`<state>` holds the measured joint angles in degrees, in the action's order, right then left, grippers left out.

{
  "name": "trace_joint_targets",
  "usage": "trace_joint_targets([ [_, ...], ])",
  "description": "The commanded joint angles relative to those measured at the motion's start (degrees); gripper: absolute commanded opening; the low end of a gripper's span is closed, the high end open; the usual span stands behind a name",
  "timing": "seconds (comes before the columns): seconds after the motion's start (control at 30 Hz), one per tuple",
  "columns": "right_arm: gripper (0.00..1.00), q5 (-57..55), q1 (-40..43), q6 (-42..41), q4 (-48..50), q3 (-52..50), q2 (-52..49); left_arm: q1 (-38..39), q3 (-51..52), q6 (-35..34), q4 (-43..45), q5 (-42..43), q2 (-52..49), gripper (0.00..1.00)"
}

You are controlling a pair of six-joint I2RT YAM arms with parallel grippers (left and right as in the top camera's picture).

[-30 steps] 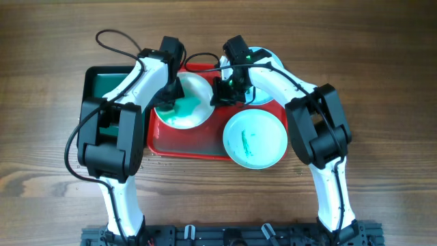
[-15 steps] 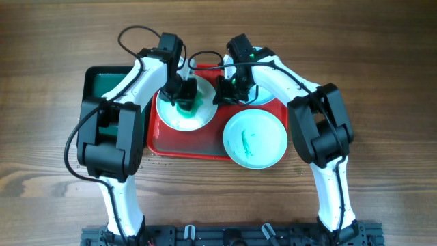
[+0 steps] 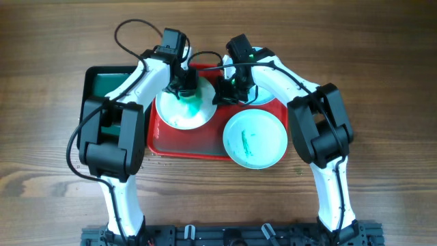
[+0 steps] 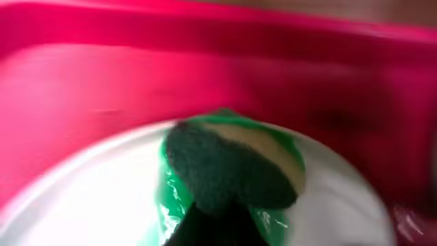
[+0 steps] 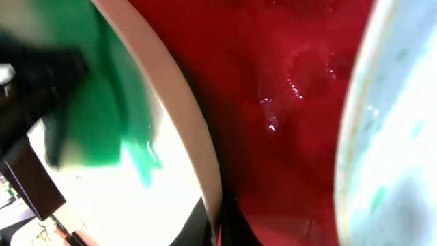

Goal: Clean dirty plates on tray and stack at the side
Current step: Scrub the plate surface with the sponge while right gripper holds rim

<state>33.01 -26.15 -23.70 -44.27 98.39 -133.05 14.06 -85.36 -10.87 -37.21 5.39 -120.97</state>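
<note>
Now, white plate point(image 3: 179, 116): lies flat in the left half of the red tray point(image 3: 198, 147), both claws on it.
Smear point(image 3: 196, 106): teal-green, spread across the plate's middle towards its far right rim; the left wrist view shows it wet and glossy around the sponge point(image 4: 232, 164).
Sponge: dark green scouring face over a yellow layer, pressed flat on the white plate point(image 4: 89, 191), near the tray's far wall point(image 4: 205, 61).
Left claw point(image 3: 184, 85): closed on the sponge from above, at the far side of the plate.
Right claw point(image 3: 224, 92): nipped shut on the plate's right rim point(image 5: 184, 130), one finger on each side of the edge.
Front aqua plate point(image 3: 270, 133): sits over the tray's near right corner, partly past the rim above the counter point(image 3: 382, 68); short teal mark at its middle.
Rear aqua plate point(image 3: 263, 96): far right corner of the tray, mostly hidden under the right arm; its speckled edge point(image 5: 396, 137) lies beside bare wet tray floor point(image 5: 273, 102).
Dark green tray point(image 3: 102, 82): on the counter just left of the red one, partly under the left arm.
</note>
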Motion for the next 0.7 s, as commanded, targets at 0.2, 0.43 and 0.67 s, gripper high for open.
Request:
trace_joint_targets([
  [0.2, 0.04, 0.5, -0.6, 1.1, -0.1, -0.9, 0.4, 0.4, 0.1, -4.2, -16.4, -14.8, -1.0, 0.04],
  [0.43, 0.04, 0.5, -0.6, 1.0, -0.1, -0.9, 0.4, 3.0, 0.1, 20.8, -22.7, 13.5, -1.0, 0.04],
  [0.67, 0.04, 0.5, -0.6, 1.0, -0.3, -0.9, 0.4, 4.5, 0.1, 16.9, -8.6, 15.1, -1.0, 0.04],
])
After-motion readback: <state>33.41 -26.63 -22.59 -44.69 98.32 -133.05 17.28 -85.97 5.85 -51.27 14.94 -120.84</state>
